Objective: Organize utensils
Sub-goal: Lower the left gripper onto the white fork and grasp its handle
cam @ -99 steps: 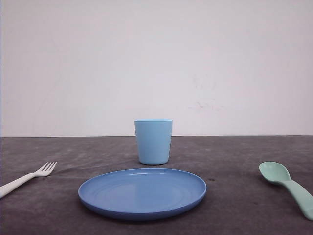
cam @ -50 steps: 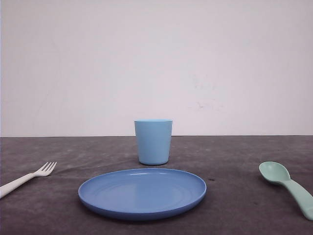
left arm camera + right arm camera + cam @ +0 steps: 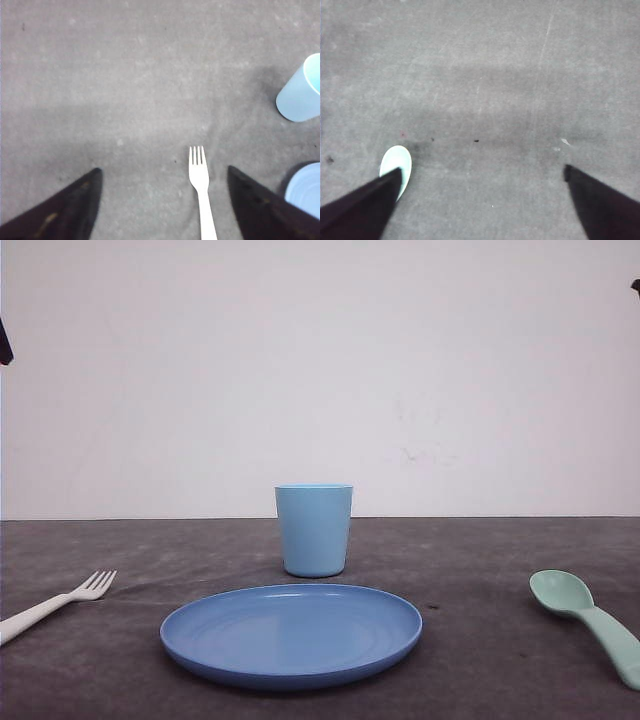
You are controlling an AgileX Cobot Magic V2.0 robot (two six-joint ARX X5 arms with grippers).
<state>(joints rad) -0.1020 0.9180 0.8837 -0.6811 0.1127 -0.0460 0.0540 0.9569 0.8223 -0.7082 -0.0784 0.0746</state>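
The white fork (image 3: 60,602) lies on the dark table at the far left, tines pointing away from me. At the far right lies the mint-green spoon (image 3: 590,618), bowl toward the back. My left gripper (image 3: 164,170) hangs open high above the fork (image 3: 200,187), which lies between the fingers, nearer the one on the cup's side. My right gripper (image 3: 481,169) is open too, above bare table. One of its fingers (image 3: 365,210) covers part of the spoon's bowl (image 3: 397,161) and hides the handle.
A round blue plate (image 3: 290,675) sits in the middle near the front, with a light blue cup (image 3: 314,530) upright just behind it. Both also appear in the left wrist view, cup (image 3: 301,92) and plate (image 3: 306,196). Dark slivers of the arms (image 3: 4,345) show at the upper edges.
Small dark parts of the arms have come into the front view at its upper left and upper right edges. Fork, spoon, plate and cup have not moved.
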